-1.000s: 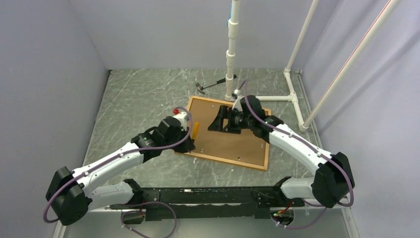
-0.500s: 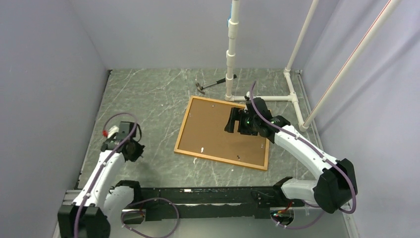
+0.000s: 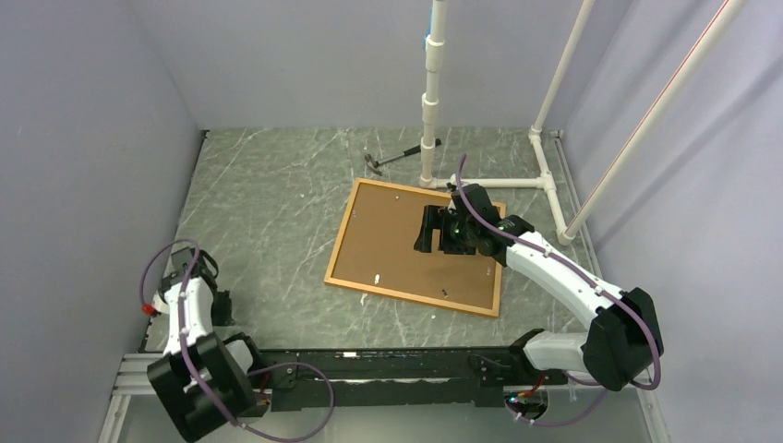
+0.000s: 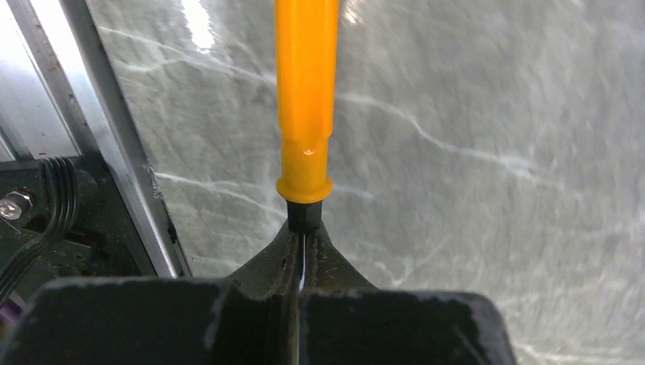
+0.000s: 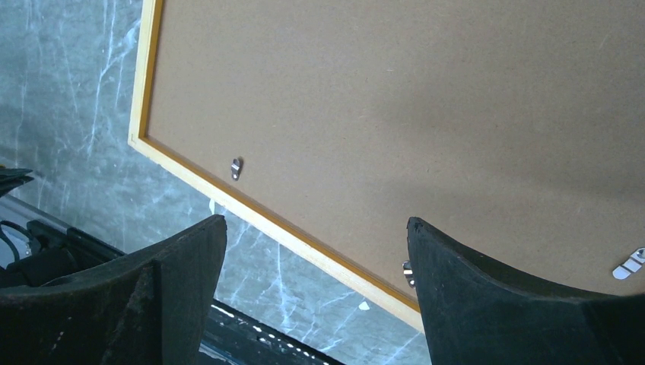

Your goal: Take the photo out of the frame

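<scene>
The frame (image 3: 339, 251), a thin orange border, lies face down on the table. The photo's plain brown board back (image 3: 388, 242) fills it; the printed side is hidden. Small metal clips (image 5: 236, 168) sit along the board's edge. My right gripper (image 3: 423, 231) hovers open and empty over the board's right part; in the right wrist view it (image 5: 316, 228) spans the frame's border (image 5: 228, 199) and the board (image 5: 395, 114). My left gripper (image 3: 226, 321) is pulled back at the table's near left, shut (image 4: 304, 228) on the metal shaft of an orange-handled screwdriver (image 4: 306, 99).
A small hammer (image 3: 392, 160) lies at the back beside an upright white pipe (image 3: 429, 111), whose pipe base (image 3: 517, 182) runs along the back right. A black rail (image 3: 369, 365) spans the near edge. Grey walls close in left and right.
My left arm has swung from the frame's left edge back to the near left corner, still holding the screwdriver. My right gripper has shifted slightly over the board.
</scene>
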Available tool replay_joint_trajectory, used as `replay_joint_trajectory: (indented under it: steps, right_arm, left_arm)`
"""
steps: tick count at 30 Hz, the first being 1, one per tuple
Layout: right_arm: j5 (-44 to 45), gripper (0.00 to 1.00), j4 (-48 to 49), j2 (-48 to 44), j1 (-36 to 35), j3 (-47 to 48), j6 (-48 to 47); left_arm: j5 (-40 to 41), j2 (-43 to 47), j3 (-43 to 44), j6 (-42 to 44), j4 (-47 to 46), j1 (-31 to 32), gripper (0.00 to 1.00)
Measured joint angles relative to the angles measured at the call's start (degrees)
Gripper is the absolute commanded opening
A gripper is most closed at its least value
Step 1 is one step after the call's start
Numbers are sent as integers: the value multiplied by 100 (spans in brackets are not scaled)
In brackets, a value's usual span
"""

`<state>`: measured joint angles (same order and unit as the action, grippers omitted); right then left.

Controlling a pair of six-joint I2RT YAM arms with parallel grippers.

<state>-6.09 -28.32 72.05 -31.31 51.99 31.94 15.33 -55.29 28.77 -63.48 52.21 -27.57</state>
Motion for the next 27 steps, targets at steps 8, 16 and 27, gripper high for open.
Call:
replay_joint_trajectory:
  steps: [8,16,27]
  right_arm:
    - [2,88,13,94,-11,0,-105]
    - [4,88,66,313,-44,0,-181]
    - [20,88,94,450,-136,0,-254]
  left_arm:
    - [-68,-472,-52,240,-345,-815,9]
    - [-42,-595,-11,415,-483,-916,20]
    - [-83,-481,-68,428,-761,-942,55]
